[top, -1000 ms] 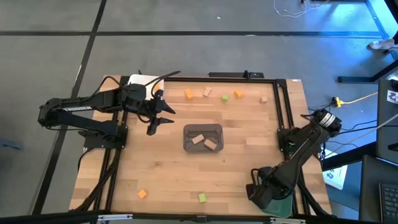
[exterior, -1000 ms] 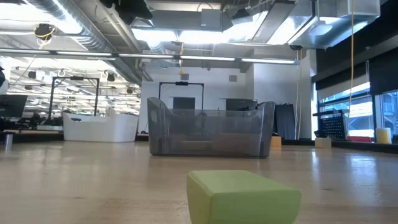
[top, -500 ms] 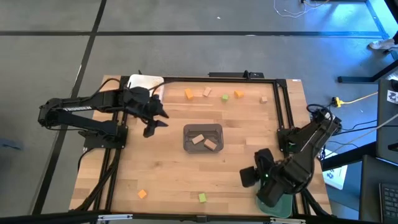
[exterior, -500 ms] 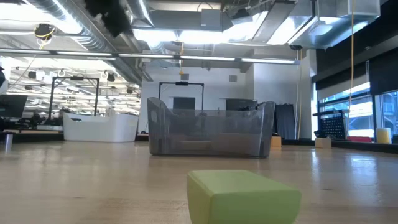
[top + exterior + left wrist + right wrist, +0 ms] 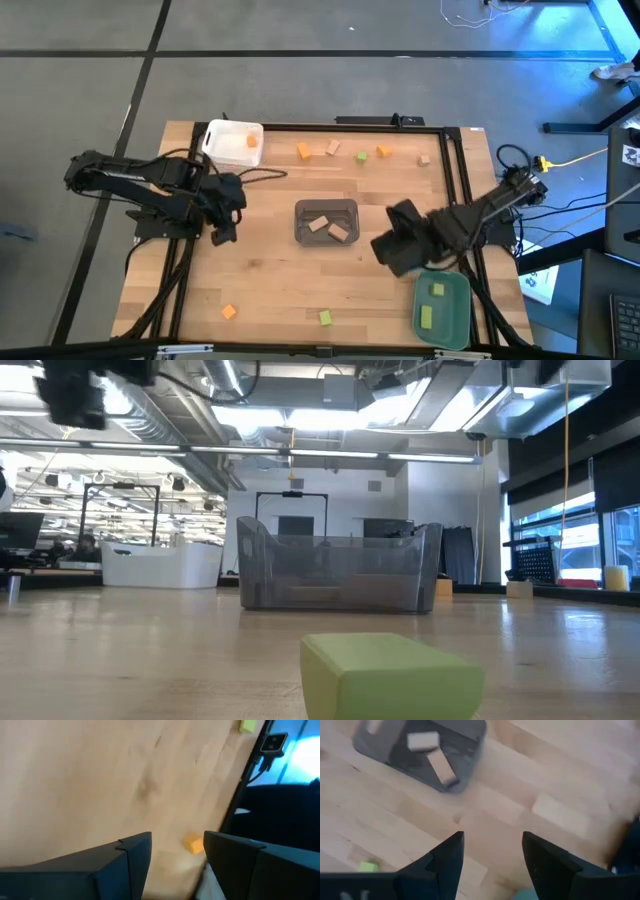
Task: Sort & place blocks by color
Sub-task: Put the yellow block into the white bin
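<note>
Both grippers are open and hold nothing. My left gripper (image 5: 222, 228) hovers over the table's left side, tipped down; in its wrist view (image 5: 177, 845) an orange block (image 5: 192, 844) lies on the wood beyond the fingers. My right gripper (image 5: 388, 248) hovers right of the grey tray (image 5: 326, 222), which holds tan blocks (image 5: 422, 741). An orange block (image 5: 250, 141) lies in the white tray (image 5: 222, 135). Two green blocks (image 5: 432, 303) lie in the teal tray (image 5: 458, 310). Several loose blocks (image 5: 303, 151) lie along the far edge. An orange block (image 5: 228, 311) and a green block (image 5: 324, 317) lie near the near edge.
A black frame rail (image 5: 455, 170) runs around the tabletop. Bare wood lies between the grey tray and the near blocks. In the low view the green block (image 5: 390, 675) sits close in front, with the grey tray (image 5: 335, 570) behind it and the left arm (image 5: 70, 390) high up.
My left gripper has drawn back from beside the white tray toward the table's left and near side, uncovering the tray and its orange block. My right arm has swung up from the near right corner toward the centre, uncovering the teal tray with its green blocks.
</note>
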`<action>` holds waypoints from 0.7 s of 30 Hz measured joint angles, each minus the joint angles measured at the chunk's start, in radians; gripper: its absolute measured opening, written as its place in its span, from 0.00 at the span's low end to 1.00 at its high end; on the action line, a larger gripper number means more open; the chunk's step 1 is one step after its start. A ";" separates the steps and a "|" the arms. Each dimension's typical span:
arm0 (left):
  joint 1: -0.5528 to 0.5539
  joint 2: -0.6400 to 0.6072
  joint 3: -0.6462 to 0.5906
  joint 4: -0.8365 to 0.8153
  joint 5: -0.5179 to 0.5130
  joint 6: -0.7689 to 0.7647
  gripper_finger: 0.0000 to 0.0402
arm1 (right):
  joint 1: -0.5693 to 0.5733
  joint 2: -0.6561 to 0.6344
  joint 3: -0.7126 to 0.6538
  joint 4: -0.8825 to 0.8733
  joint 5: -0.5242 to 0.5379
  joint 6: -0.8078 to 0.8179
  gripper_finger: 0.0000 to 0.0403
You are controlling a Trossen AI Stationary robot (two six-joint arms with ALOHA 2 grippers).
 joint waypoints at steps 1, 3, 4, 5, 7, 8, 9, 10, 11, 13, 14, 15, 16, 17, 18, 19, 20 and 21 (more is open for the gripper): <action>-0.025 0.000 0.000 0.000 -0.012 -0.067 0.43 | -0.023 -0.011 0.000 0.021 0.000 -0.059 0.50; -0.083 0.000 0.000 -0.002 -0.048 -0.191 0.43 | -0.061 -0.036 0.000 0.071 0.000 -0.190 0.50; -0.113 0.000 0.000 -0.004 -0.069 -0.244 0.43 | -0.082 -0.048 0.000 0.103 0.000 -0.259 0.50; -0.145 0.000 0.000 -0.009 -0.088 -0.294 0.43 | -0.101 -0.060 0.000 0.138 0.000 -0.326 0.50; -0.211 0.000 0.000 -0.016 -0.119 -0.398 0.43 | -0.138 -0.081 0.000 0.207 -0.001 -0.462 0.50; -0.242 0.000 0.000 -0.016 -0.135 -0.446 0.43 | -0.156 -0.091 0.000 0.243 -0.002 -0.527 0.50; -0.277 0.000 0.000 -0.015 -0.154 -0.496 0.43 | -0.173 -0.099 0.000 0.280 -0.003 -0.593 0.50; -0.311 0.001 0.000 -0.016 -0.173 -0.545 0.43 | -0.191 -0.107 0.000 0.314 -0.009 -0.655 0.50; -0.345 0.004 0.000 -0.015 -0.191 -0.591 0.43 | -0.208 -0.113 0.000 0.347 -0.019 -0.715 0.50; -0.414 0.024 0.000 -0.010 -0.216 -0.669 0.43 | -0.244 -0.122 0.000 0.411 -0.063 -0.830 0.50; -0.449 0.037 0.000 -0.002 -0.225 -0.696 0.43 | -0.263 -0.123 0.000 0.439 -0.090 -0.881 0.50; -0.482 0.052 0.000 0.012 -0.234 -0.711 0.43 | -0.280 -0.123 0.000 0.465 -0.124 -0.932 0.50; -0.516 0.070 0.000 0.029 -0.247 -0.711 0.43 | -0.295 -0.123 0.000 0.486 -0.160 -0.983 0.50; -0.550 0.090 0.000 0.051 -0.260 -0.705 0.43 | -0.312 -0.122 0.000 0.500 -0.204 -1.031 0.50; -0.580 0.112 0.000 0.075 -0.270 -0.697 0.43 | -0.326 -0.122 0.000 0.512 -0.245 -1.079 0.50; -0.609 0.135 0.000 0.099 -0.277 -0.689 0.43 | -0.338 -0.122 0.000 0.529 -0.291 -1.122 0.50; -0.635 0.158 0.000 0.122 -0.281 -0.688 0.43 | -0.350 -0.122 0.000 0.541 -0.336 -1.162 0.50; -0.659 0.182 0.000 0.147 -0.282 -0.688 0.43 | -0.361 -0.122 0.000 0.549 -0.374 -1.201 0.50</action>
